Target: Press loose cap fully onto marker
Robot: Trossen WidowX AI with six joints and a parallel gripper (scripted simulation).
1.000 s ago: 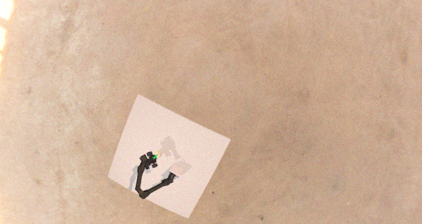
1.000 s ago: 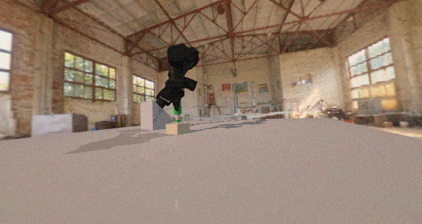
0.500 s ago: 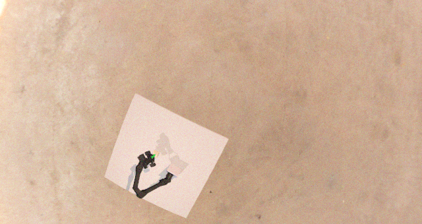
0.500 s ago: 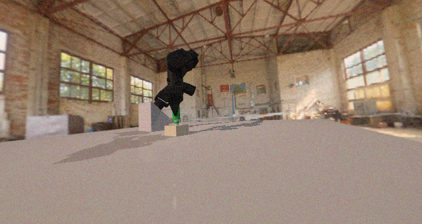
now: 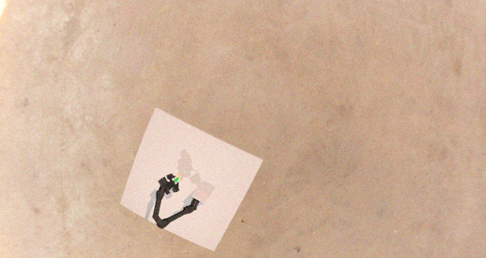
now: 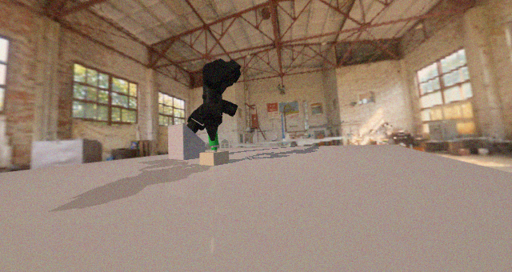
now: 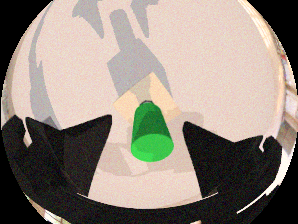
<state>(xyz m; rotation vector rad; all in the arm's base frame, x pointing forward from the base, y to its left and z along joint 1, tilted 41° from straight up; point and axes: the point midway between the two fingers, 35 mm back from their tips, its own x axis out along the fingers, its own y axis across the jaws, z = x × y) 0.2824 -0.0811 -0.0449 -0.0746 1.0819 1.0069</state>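
Note:
The green cap (image 7: 152,132) (image 6: 214,141) (image 5: 176,179) sits upright on the marker, which stands in the tan holder block (image 7: 166,100) (image 6: 214,158) (image 5: 180,177). The cap covers the marker, so I cannot see its body. My gripper (image 7: 148,125) (image 6: 212,134) (image 5: 173,182) is right over the block. It points down, with its two dark fingers spread wide on either side of the cap. In the wrist view there is a clear gap between each finger and the cap. The gripper is open and holds nothing.
A pale box (image 6: 182,142) (image 5: 204,193) stands on the table (image 5: 220,167) (image 6: 304,208) behind the block, where the arm's base is. The arm (image 5: 171,216) bends in a V near the table's front edge.

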